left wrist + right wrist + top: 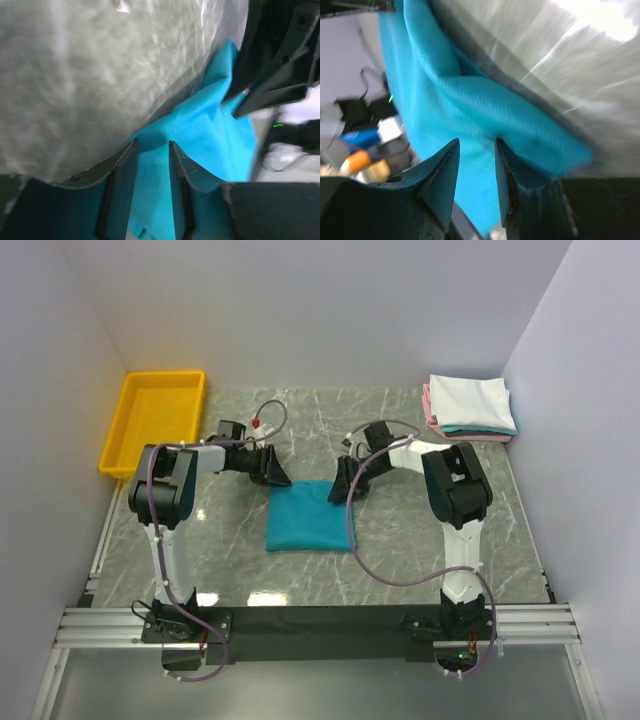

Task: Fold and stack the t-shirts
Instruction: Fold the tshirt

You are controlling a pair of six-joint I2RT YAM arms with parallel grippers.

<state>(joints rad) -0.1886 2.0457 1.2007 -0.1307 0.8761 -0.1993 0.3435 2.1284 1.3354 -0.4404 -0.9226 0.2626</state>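
Observation:
A teal t-shirt (310, 518) lies folded into a flat rectangle in the middle of the table. My left gripper (275, 472) hangs over its far left corner and my right gripper (342, 488) over its far right corner. In the left wrist view the left gripper (152, 143) stands open, with the teal t-shirt (210, 120) showing through the gap, rumpled at the corner. The right wrist view shows the right gripper (476, 141) open too, over a raised fold of the teal t-shirt (445, 100). Folded t-shirts, white on top of teal and pink, sit in a stack (470, 405) at the far right.
A yellow bin (155, 420) stands at the far left corner of the marble table (400, 540). White walls close in the left, right and back sides. The right arm's black gripper (280, 75) shows close by in the left wrist view.

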